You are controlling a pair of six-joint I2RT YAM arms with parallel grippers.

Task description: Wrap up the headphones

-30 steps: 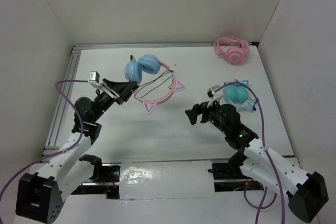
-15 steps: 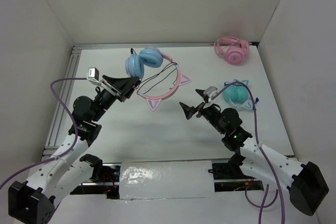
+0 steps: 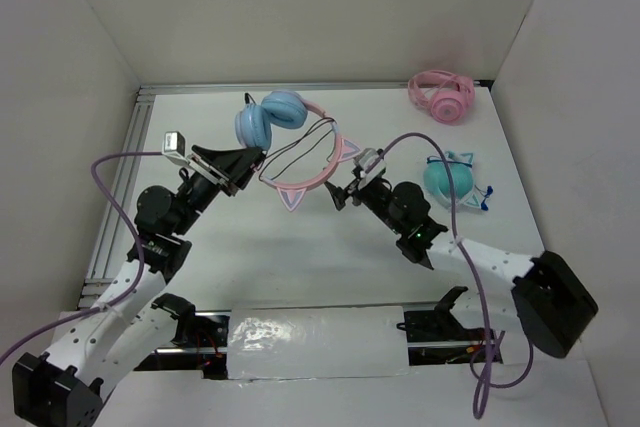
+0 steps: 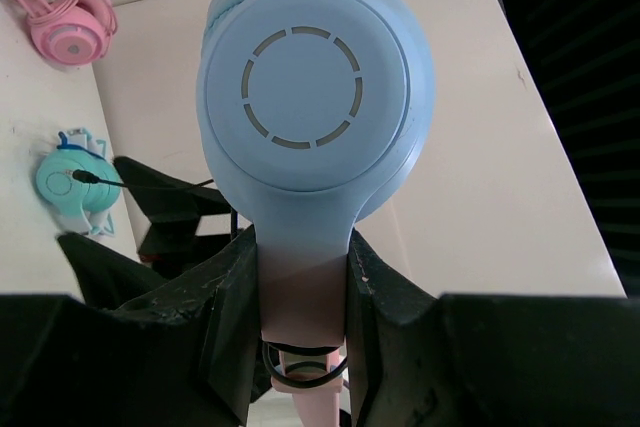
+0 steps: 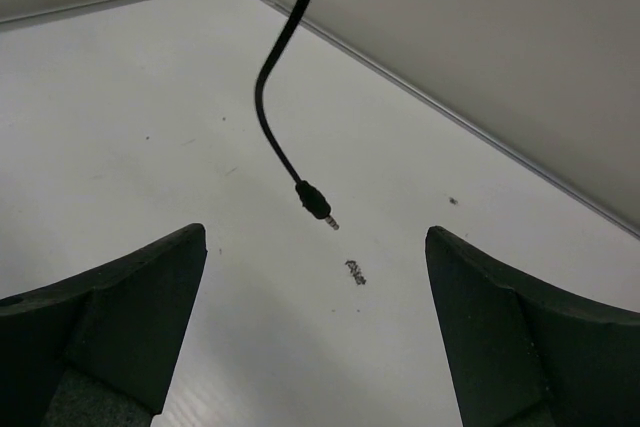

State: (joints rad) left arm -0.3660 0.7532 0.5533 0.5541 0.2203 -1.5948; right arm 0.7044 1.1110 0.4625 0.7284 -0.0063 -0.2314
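Right tool (image 3: 342, 194) advanced toward cable plug (image 5: 314, 200) (jaws apart), left tool (image 4: 300, 267) clamps headphones (image 4: 315, 97).

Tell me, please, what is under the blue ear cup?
The pink headband arm, clamped between the left jaws, and a black cable loop. The jaws hide the rest.
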